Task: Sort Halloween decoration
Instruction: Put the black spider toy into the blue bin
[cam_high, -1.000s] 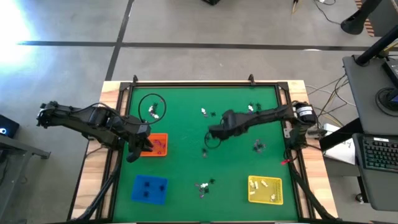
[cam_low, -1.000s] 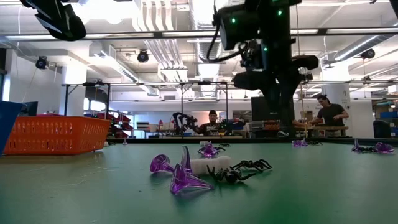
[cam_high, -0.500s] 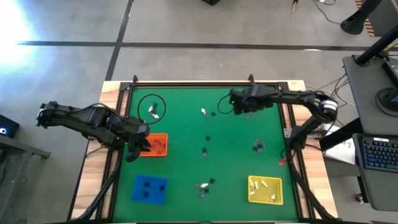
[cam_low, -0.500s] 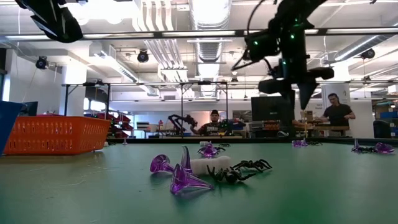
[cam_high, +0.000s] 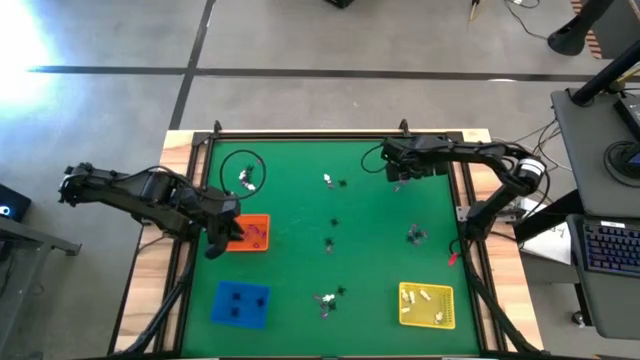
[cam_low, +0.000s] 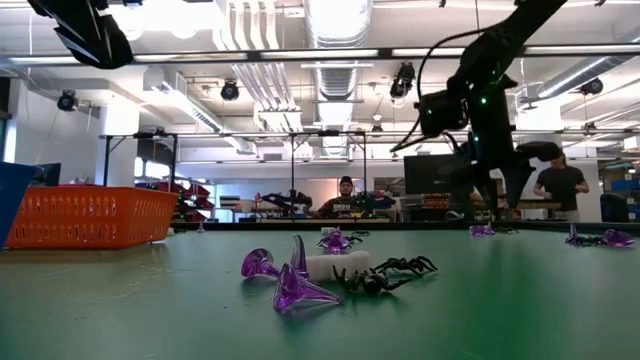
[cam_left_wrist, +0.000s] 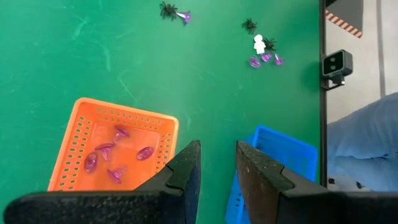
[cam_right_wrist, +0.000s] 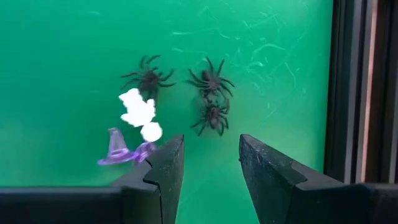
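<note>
Sorting looks partly done (trays hold some trinkets (cam_left_wrist: 118, 154)), yet the open, empty right hand (cam_right_wrist: 210, 168) hovers over unsorted spiders (cam_right_wrist: 211, 81).

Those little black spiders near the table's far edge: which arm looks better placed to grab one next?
The right. Its gripper hangs open just above the spiders, while the left gripper waits across the table by the orange tray.

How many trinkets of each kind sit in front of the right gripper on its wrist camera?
Black spiders: 3
White piece: 1
Purple witch hats: 2
Total: 6, all lying on the green mat ahead of the open right gripper.
</note>
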